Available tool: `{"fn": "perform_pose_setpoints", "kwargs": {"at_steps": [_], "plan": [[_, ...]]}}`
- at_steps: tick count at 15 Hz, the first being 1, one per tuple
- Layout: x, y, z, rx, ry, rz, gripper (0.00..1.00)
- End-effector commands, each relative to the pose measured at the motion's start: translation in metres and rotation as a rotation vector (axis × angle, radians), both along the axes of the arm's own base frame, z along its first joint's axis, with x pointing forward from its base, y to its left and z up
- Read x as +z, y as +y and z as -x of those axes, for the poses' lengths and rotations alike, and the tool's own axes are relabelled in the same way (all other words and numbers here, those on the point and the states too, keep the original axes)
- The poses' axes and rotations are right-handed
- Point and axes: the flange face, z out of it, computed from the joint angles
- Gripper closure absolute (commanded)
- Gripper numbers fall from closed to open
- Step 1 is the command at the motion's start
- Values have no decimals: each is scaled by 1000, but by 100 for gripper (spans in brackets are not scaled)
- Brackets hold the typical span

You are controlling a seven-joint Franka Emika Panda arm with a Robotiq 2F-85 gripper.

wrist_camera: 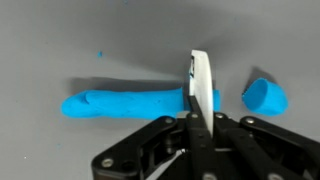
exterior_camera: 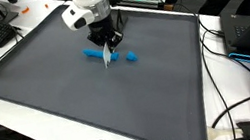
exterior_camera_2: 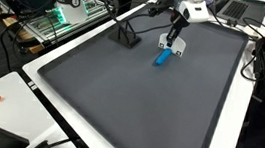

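The gripper (wrist_camera: 200, 122), clamped tight on a thin white blade (wrist_camera: 201, 72), holds it crosswise over one end of the long blue clay roll (wrist_camera: 125, 103).

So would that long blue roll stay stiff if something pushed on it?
Probably not: the blue roll looks like soft dough, and a smaller blue chunk lies apart beyond the white blade held in the gripper. Being rounded, it might roll sideways. Lifted by one end, it would likely sag.
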Motion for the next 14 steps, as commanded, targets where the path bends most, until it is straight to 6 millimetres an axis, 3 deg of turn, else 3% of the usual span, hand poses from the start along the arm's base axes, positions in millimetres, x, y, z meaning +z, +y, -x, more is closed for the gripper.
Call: {"fn": "perform_pose_setpoints", "kwargs": {"at_steps": [1,5,14], "plan": [[-18,9,10,-7,40,-52,99],[-12,5,9,-15,29,-35,99],[27,1,5,-3,-15,-6,99]]}}
